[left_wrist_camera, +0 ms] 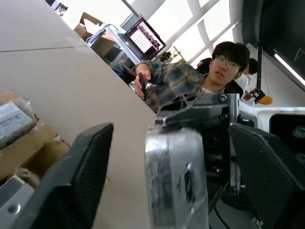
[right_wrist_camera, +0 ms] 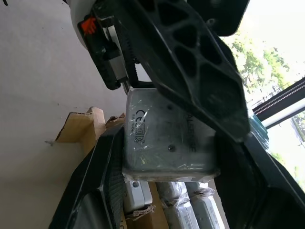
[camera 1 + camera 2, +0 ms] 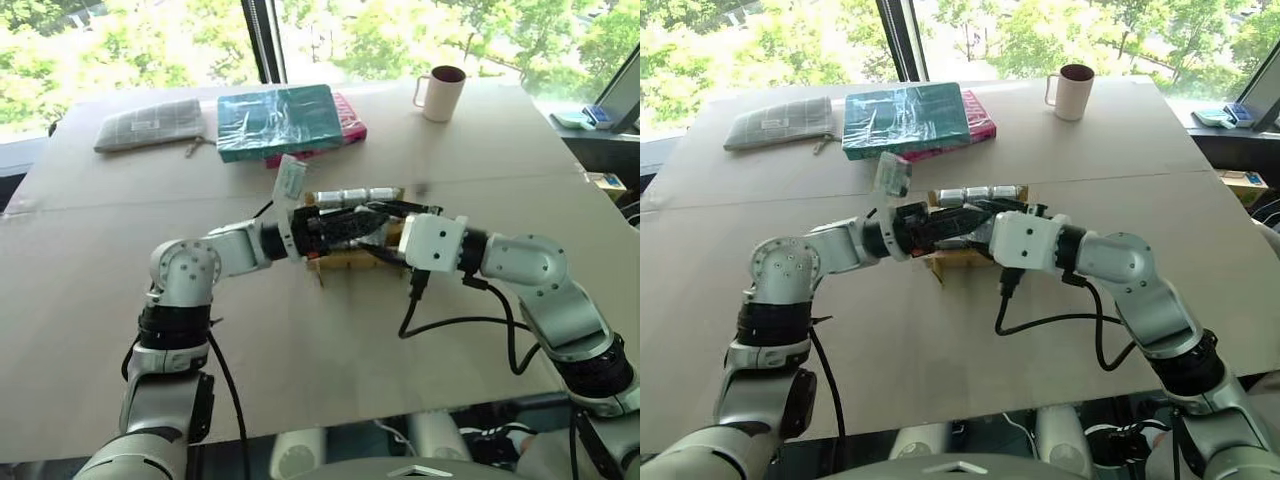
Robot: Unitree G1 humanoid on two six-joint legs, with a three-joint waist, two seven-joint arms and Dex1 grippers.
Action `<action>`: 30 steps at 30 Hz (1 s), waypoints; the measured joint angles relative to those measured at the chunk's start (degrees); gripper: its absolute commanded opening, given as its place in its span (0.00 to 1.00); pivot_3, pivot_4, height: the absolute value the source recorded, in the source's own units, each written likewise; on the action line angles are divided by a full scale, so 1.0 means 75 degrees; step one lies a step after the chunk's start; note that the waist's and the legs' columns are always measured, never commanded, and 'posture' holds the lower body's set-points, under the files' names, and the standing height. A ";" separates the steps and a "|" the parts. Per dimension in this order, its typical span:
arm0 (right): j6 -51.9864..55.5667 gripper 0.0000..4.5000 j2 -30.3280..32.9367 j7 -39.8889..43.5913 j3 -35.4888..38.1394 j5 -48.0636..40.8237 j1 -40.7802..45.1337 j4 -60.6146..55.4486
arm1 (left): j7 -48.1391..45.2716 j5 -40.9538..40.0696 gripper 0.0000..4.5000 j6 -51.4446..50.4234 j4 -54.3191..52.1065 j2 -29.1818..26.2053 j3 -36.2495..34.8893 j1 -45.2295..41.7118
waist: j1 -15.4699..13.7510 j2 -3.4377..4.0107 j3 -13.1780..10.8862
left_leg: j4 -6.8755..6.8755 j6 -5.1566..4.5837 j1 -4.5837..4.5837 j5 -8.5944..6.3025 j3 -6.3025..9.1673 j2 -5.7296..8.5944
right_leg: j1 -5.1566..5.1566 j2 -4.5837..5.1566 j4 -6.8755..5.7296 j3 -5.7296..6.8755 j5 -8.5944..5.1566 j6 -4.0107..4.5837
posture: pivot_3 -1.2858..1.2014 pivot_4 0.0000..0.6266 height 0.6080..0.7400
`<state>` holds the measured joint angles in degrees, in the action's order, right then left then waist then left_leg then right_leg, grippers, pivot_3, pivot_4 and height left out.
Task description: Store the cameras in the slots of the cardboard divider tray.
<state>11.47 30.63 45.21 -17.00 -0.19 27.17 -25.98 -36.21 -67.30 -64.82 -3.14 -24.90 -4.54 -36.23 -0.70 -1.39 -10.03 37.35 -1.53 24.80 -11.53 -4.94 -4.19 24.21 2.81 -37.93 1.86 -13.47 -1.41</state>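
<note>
A broad tan desk (image 3: pixel 300 380) filled the head views, with window greenery along the top edge. At upper centre lay a teal wrapped box (image 3: pixel 278 120) on a pink item (image 3: pixel 352 125), a grey checked pouch (image 3: pixel 150 125) to its left and a cream mug (image 3: pixel 441 92) to its right.

At the centre of the frame the two arms met over the cardboard divider tray (image 3: pixel 345 262), largely hidden beneath them; a row of wrapped silver cameras (image 3: pixel 352 195) stood in its far slots.

In the right wrist view, the right hand (image 2: pixel 167 143) clamped its two black fingers on the sides of one plastic-wrapped silver camera (image 2: pixel 164 143), held just above the tray and the cameras already stored. The left hand (image 1: pixel 167 191) stood partly open around the same camera, its fingers (image 1: pixel 76 176) set apart from the camera's sides with a gap on each side, holding nothing. A white tag (image 3: pixel 289 180) stuck up from the left wrist.

In the left wrist view, a person in a plaid shirt (image 1: pixel 186 83) sat beyond the desk's edge, near a lit monitor (image 1: pixel 143 38).
</note>
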 measured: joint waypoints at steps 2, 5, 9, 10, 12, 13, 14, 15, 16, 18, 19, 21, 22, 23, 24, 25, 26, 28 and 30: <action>-0.0005 0.45 0.0013 0.0003 0.0036 -0.0041 -0.0001 0.0041 | 0.0049 -0.0078 0.41 -0.0093 -0.0026 0.0072 -0.0063 -0.0024 | 0.0012 0.0000 0.0000 | 0.0000 0.0000 0.0000 0.0000 0.0000 0.0000 | 0.0001 0.0000 0.0000 0.0000 0.0003 0.0003 | 0.52 0.24 1.00; 0.0134 0.45 0.0012 0.0101 0.0155 -0.0282 -0.0001 0.0039 | 0.0165 -0.0130 0.33 -0.0236 -0.0042 0.0135 -0.0138 -0.0089 | 0.0018 0.0000 0.0000 | -0.0001 0.0001 -0.0002 0.0001 0.0006 -0.0001 | 0.0000 -0.0003 -0.0004 0.0003 0.0003 0.0003 | 0.52 0.24 1.00; 0.0199 0.45 0.0042 0.0124 0.0215 -0.0380 -0.0002 0.0005 | 0.0293 -0.0187 0.31 -0.0424 -0.0046 0.0195 -0.0225 -0.0167 | 0.0015 0.0000 0.0000 | 0.0000 0.0000 -0.0002 0.0001 0.0005 -0.0001 | 0.0000 -0.0002 -0.0004 0.0003 0.0002 0.0002 | 0.52 0.24 1.00; 0.0190 0.45 0.0045 0.0118 0.0225 -0.0380 -0.0002 0.0000 | 0.0306 -0.0187 0.31 -0.0453 -0.0046 0.0194 -0.0233 -0.0197 | 0.0014 0.0000 0.0000 | 0.0000 0.0000 -0.0002 0.0000 0.0004 -0.0001 | 0.0000 -0.0002 -0.0004 0.0003 0.0002 0.0002 | 0.52 0.24 1.00; 0.0156 0.45 0.0052 0.0103 0.0242 -0.0380 -0.0002 -0.0002 | 0.0321 -0.0188 0.31 -0.0477 -0.0046 0.0194 -0.0238 -0.0239 | 0.0012 0.0000 0.0000 | 0.0000 0.0000 -0.0002 0.0000 0.0005 -0.0001 | 0.0000 -0.0002 -0.0003 0.0003 0.0003 0.0003 | 0.52 0.24 1.00; 0.0137 0.45 0.0058 0.0092 0.0244 -0.0377 -0.0002 -0.0001 | 0.0325 -0.0188 0.31 -0.0479 -0.0049 0.0196 -0.0241 -0.0246 | 0.0012 0.0000 0.0000 | 0.0000 0.0001 -0.0002 0.0000 0.0004 -0.0001 | 0.0000 -0.0002 -0.0003 0.0003 0.0003 0.0003 | 0.52 0.24 1.00; 0.0127 0.45 0.0059 0.0082 0.0243 -0.0372 -0.0002 0.0000 | 0.0333 -0.0186 0.31 -0.0479 -0.0059 0.0201 -0.0247 -0.0246 | 0.0012 0.0000 0.0000 | 0.0000 0.0001 -0.0001 0.0000 0.0004 -0.0001 | 0.0000 -0.0002 -0.0003 0.0002 0.0003 0.0003 | 0.52 0.24 1.00; 0.0116 0.45 0.0059 0.0072 0.0243 -0.0369 -0.0002 -0.0001 | 0.0339 -0.0178 0.31 -0.0478 -0.0078 0.0201 -0.0252 -0.0247 | 0.0012 0.0000 0.0000 | 0.0000 0.0001 -0.0001 0.0000 0.0004 -0.0001 | 0.0000 -0.0002 -0.0003 0.0003 0.0003 0.0003 | 0.52 0.24 1.00; 0.0107 0.45 0.0059 0.0065 0.0244 -0.0367 -0.0002 -0.0001 | 0.0339 -0.0170 0.31 -0.0478 -0.0092 0.0198 -0.0254 -0.0249 | 0.0012 0.0000 0.0000 | 0.0000 0.0001 -0.0001 0.0000 0.0005 -0.0001 | 0.0000 -0.0002 -0.0003 0.0003 0.0003 0.0003 | 0.52 0.24 1.00; 0.0098 0.45 0.0059 0.0057 0.0243 -0.0363 -0.0002 -0.0001 | 0.0336 -0.0154 0.31 -0.0477 -0.0113 0.0189 -0.0254 -0.0251 | 0.0012 0.0000 0.0000 | 0.0000 0.0001 -0.0002 0.0001 0.0004 -0.0001 | 0.0000 -0.0002 -0.0003 0.0003 0.0003 0.0003 | 0.52 0.24 1.00; 0.0089 0.45 0.0058 0.0056 0.0240 -0.0362 -0.0003 -0.0002 | 0.0318 -0.0117 0.31 -0.0476 -0.0123 0.0166 -0.0249 -0.0251 | 0.0012 0.0000 0.0000 | 0.0000 0.0001 -0.0002 0.0000 0.0004 -0.0001 | 0.0000 -0.0002 -0.0003 0.0002 0.0003 0.0003 | 0.52 0.24 1.00; 0.0061 0.45 0.0058 0.0055 0.0235 -0.0347 -0.0009 -0.0015 | 0.0256 -0.0099 0.31 -0.0478 -0.0153 0.0124 -0.0235 -0.0251 | 0.0012 0.0000 0.0000 | 0.0000 0.0001 -0.0001 0.0000 0.0004 -0.0001 | 0.0000 -0.0002 -0.0003 0.0003 0.0002 0.0003 | 0.52 0.24 1.00; 0.0052 0.45 0.0057 0.0055 0.0224 -0.0341 -0.0011 -0.0026 | 0.0218 -0.0100 0.31 -0.0482 -0.0164 0.0089 -0.0227 -0.0251 | 0.0012 0.0000 0.0000 | 0.0000 0.0001 -0.0001 0.0000 0.0004 -0.0001 | 0.0000 -0.0002 -0.0003 0.0003 0.0002 0.0003 | 0.52 0.24 1.00; 0.0033 0.45 0.0058 0.0055 0.0208 -0.0324 -0.0011 -0.0043 | 0.0153 -0.0090 0.53 -0.0488 -0.0195 0.0031 -0.0215 -0.0250 | 0.0015 0.0000 0.0000 | -0.0001 0.0001 -0.0002 0.0000 0.0004 -0.0001 | 0.0000 -0.0002 -0.0003 0.0002 0.0002 0.0003 | 0.52 0.24 1.00; 0.0025 0.45 0.0063 0.0026 0.0189 -0.0193 -0.0011 -0.0049 | 0.0132 -0.0046 0.61 -0.0540 -0.0274 -0.0040 -0.0200 -0.0251 | 0.0016 0.0000 0.0000 | -0.0001 0.0001 -0.0002 0.0000 0.0004 -0.0001 | 0.0000 -0.0002 -0.0003 0.0003 0.0002 0.0003 | 0.52 0.24 1.00; 0.0025 0.45 0.0100 -0.0059 0.0217 -0.0083 -0.0011 -0.0034 | 0.0130 -0.0026 0.72 -0.0623 -0.0290 -0.0103 -0.0181 -0.0248 | 0.0014 0.0000 -0.0001 | -0.0001 0.0001 -0.0002 0.0000 0.0003 -0.0001 | 0.0000 -0.0001 -0.0003 0.0002 0.0002 0.0002 | 0.52 0.24 1.00; 0.0025 0.45 0.0110 -0.0093 0.0240 -0.0038 -0.0010 -0.0030 | 0.0137 -0.0008 0.81 -0.0653 -0.0290 -0.0108 -0.0174 -0.0248 | 0.0013 0.0000 0.0000 | 0.0000 0.0001 -0.0002 0.0000 0.0004 -0.0001 | 0.0000 -0.0002 -0.0003 0.0003 0.0002 0.0002 | 0.52 0.24 1.00; -0.0018 0.45 0.0100 -0.0105 0.0247 -0.0003 -0.0005 -0.0030 | 0.0140 0.0047 0.81 -0.0691 -0.0291 -0.0104 -0.0130 -0.0248 | 0.0004 0.0000 0.0000 | 0.0000 0.0001 -0.0001 0.0000 0.0004 -0.0001 | 0.0000 -0.0002 -0.0003 0.0003 0.0002 0.0002 | 0.52 0.24 1.00; -0.0048 0.45 0.0100 -0.0106 0.0247 0.0005 -0.0005 -0.0030 | 0.0139 0.0057 0.81 -0.0728 -0.0291 -0.0103 -0.0117 -0.0249 | 0.0006 0.0000 0.0000 | 0.0000 0.0001 -0.0001 0.0000 0.0003 -0.0001 | 0.0000 -0.0001 -0.0003 0.0002 0.0002 0.0002 | 0.52 0.24 1.00</action>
<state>11.11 31.37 44.42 -15.15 -0.15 27.13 -26.21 -35.17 -66.87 -70.28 -5.32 -25.67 -5.42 -38.10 -0.65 -1.39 -10.03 37.34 -1.52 24.79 -11.53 -4.91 -4.19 24.21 2.80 -37.95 1.87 -13.45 -1.39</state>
